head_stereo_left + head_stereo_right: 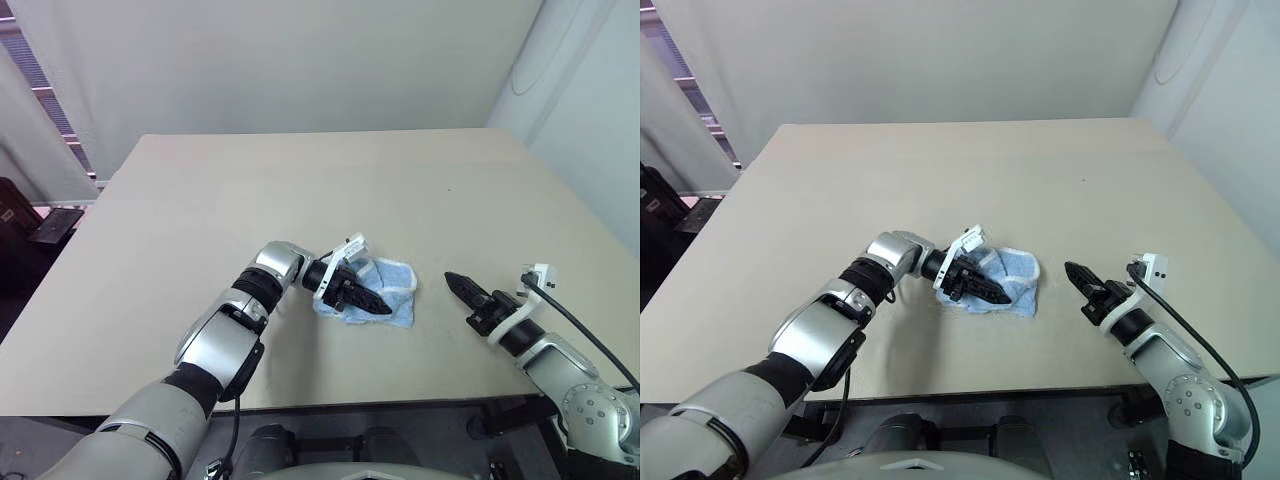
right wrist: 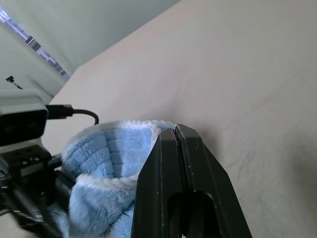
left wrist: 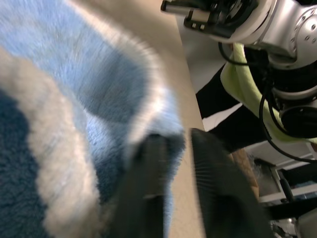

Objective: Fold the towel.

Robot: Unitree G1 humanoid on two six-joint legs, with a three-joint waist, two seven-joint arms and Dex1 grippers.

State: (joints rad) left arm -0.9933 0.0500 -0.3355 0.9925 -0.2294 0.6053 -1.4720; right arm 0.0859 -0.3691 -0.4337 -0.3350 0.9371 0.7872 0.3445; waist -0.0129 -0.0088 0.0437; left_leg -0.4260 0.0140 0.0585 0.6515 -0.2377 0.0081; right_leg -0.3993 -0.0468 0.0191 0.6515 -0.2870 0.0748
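Near the worktop's front edge, the towel is seen bunched, not flat. Left end effector, fingers slightly apart, lies on it; right end effector, closed and empty, is held beside. Snagged pile could drag the fold open.

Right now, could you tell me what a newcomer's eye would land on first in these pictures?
The light blue towel, bunched into a small heap near the front of the tan table, with the left claw lying across it. To the towel's right, the right claw is shut, empty and apart from it.
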